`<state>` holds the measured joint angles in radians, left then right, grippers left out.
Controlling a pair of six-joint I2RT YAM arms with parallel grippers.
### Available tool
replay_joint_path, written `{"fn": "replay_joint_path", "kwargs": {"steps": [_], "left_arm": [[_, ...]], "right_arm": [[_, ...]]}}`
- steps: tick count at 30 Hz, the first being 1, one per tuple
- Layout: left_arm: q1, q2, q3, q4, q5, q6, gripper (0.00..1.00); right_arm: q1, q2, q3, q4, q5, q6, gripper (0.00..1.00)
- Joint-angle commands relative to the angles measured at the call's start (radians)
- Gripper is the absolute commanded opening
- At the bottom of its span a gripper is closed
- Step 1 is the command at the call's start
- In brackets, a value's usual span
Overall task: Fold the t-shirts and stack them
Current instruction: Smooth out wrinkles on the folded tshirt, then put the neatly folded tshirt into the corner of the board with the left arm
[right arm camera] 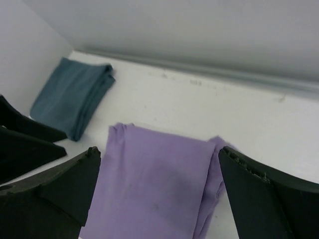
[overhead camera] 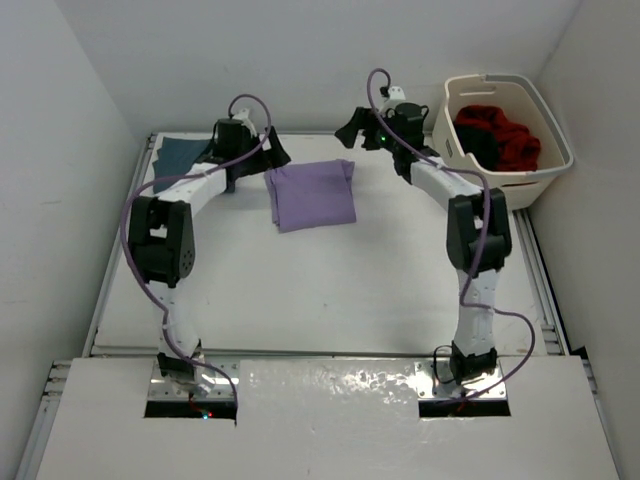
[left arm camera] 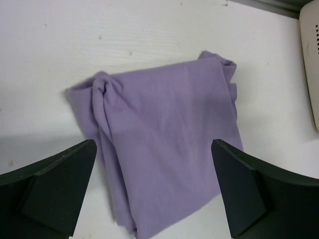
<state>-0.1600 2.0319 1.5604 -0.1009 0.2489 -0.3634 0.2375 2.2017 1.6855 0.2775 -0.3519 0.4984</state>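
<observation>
Red shirt (overhead camera: 512, 146) and black shirt (overhead camera: 477, 140) in cream basket (overhead camera: 521, 186); left hand (left arm camera: 154, 149) and right hand (right arm camera: 159, 150) spread, empty.

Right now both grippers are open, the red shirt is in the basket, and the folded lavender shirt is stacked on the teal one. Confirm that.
Not stacked: the folded lavender t-shirt lies apart from the teal t-shirt, bare table between them, as the right wrist view shows. The rest holds: left gripper and right gripper open, red t-shirt in the basket.
</observation>
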Motion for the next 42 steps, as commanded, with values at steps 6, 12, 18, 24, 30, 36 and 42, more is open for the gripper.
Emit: {"fn": "replay_joint_path", "kwargs": {"steps": [6,12,18,24,30,36,42], "left_arm": [[-0.004,-0.046,-0.169,0.001,-0.033,0.006,1.00],[-0.010,0.039,-0.115,-0.023,-0.043,0.004,1.00],[-0.019,0.149,-0.045,-0.017,-0.023,0.001,0.89],[-0.053,0.208,-0.008,-0.017,-0.020,0.027,0.59],[-0.093,0.200,-0.014,-0.043,-0.123,0.057,0.34],[-0.098,0.232,0.053,-0.091,-0.175,0.083,0.00],[-0.098,0.169,0.121,-0.128,-0.308,0.277,0.00]], "right_arm": [[0.003,-0.302,-0.384,0.120,0.053,-0.072,0.99],[0.002,-0.473,-0.579,0.161,0.057,-0.063,0.99],[0.002,-0.557,-0.690,0.160,0.064,-0.058,0.99],[0.002,-0.579,-0.727,0.143,0.085,-0.070,0.99],[0.002,-0.577,-0.724,0.115,0.143,-0.093,0.99],[0.003,-0.573,-0.727,0.104,0.160,-0.115,0.99],[0.000,-0.576,-0.734,0.077,0.189,-0.152,0.99]]}}
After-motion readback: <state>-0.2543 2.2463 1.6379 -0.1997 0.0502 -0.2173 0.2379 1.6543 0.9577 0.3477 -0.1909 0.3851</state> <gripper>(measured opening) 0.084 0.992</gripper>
